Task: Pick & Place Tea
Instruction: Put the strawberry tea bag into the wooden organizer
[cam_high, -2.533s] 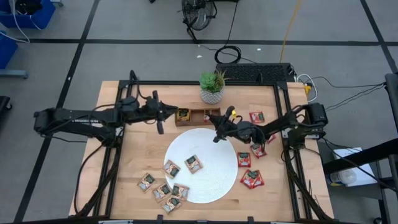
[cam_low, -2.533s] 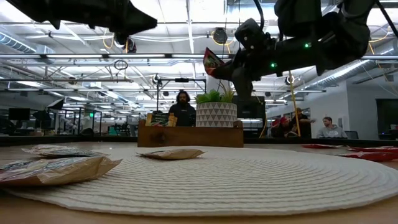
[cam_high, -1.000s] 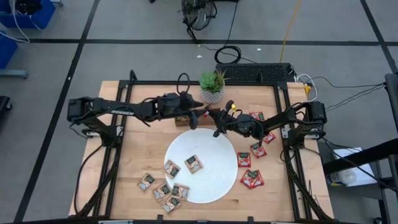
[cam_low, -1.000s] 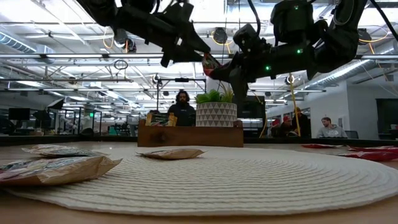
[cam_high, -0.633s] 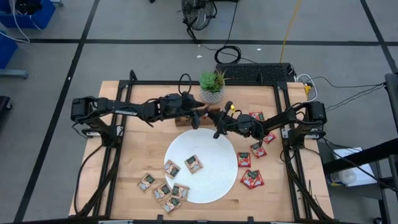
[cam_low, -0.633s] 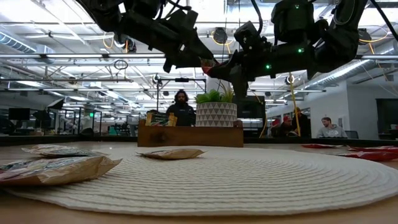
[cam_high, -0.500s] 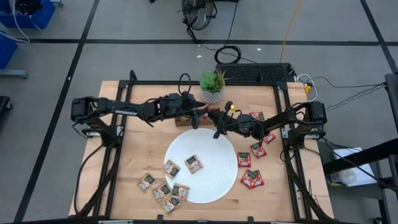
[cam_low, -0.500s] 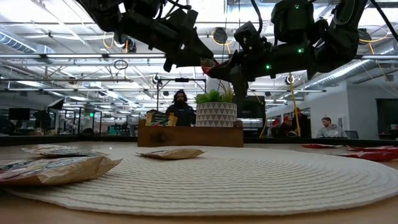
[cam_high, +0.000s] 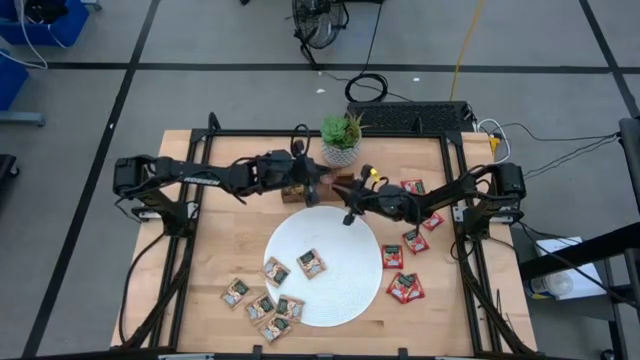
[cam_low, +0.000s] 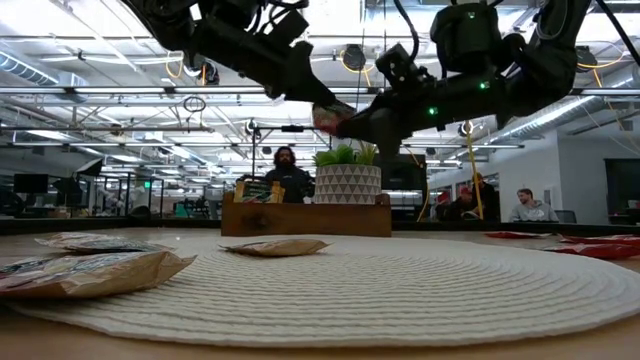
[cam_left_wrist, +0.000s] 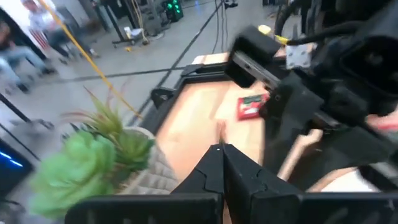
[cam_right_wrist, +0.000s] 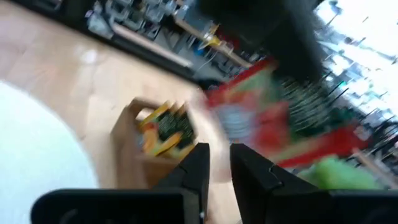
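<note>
A red tea sachet (cam_low: 330, 118) hangs in the air at the upper middle of the low view, between the tips of the two grippers; the left gripper (cam_low: 318, 100) comes in from the upper left and has its fingers pressed together on the sachet's edge; the right gripper (cam_low: 355, 125) meets it from the right. In the right wrist view the same red sachet (cam_right_wrist: 261, 118) shows blurred just past that arm's fingers (cam_right_wrist: 200, 163), which stand a narrow gap apart with nothing between them. In the left wrist view the fingers (cam_left_wrist: 214, 165) meet at a closed point.

From above, the left gripper (cam_high: 312, 190) and right gripper (cam_high: 348, 210) come together just above the upper rim of the white plate (cam_high: 330, 305), over the wooden tray (cam_low: 305, 215); a potted plant (cam_high: 340, 140) stands just behind the tray.

Two tan sachets (cam_high: 276, 270) lie on the plate's left part; four more tan ones (cam_high: 260, 306) sit at its lower left edge, partly on the table (cam_high: 220, 250). Six red sachets (cam_high: 404, 288) are scattered on the table to the right of the plate. People show in the room beyond the table in the low view.
</note>
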